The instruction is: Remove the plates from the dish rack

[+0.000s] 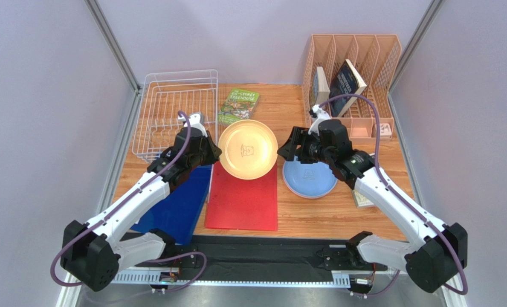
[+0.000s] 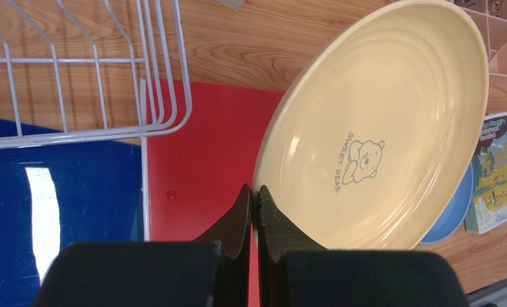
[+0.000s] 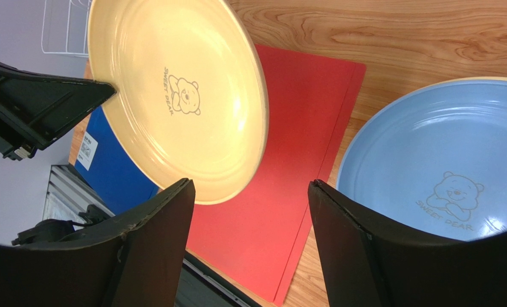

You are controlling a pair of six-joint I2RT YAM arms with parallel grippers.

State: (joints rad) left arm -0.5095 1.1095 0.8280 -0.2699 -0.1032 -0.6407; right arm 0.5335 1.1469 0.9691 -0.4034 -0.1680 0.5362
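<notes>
My left gripper (image 1: 215,155) is shut on the near-left rim of a cream plate (image 1: 247,149) with a bear mark and holds it tilted above the red folder (image 1: 243,198). In the left wrist view both jaws (image 2: 256,193) pinch the plate's (image 2: 377,121) edge. A blue plate (image 1: 309,178) lies flat on the table at right; a thin cream edge shows along its far rim. My right gripper (image 1: 288,148) is open and empty between the two plates (image 3: 249,192). The white wire dish rack (image 1: 172,115) holds no plates that I can see. The pink plate is out of view.
A peach slotted organiser (image 1: 352,77) with books stands at back right. A green book (image 1: 238,104) lies beside the rack. A blue folder (image 1: 176,204) lies left of the red one. Another book (image 1: 363,199) lies under the right arm.
</notes>
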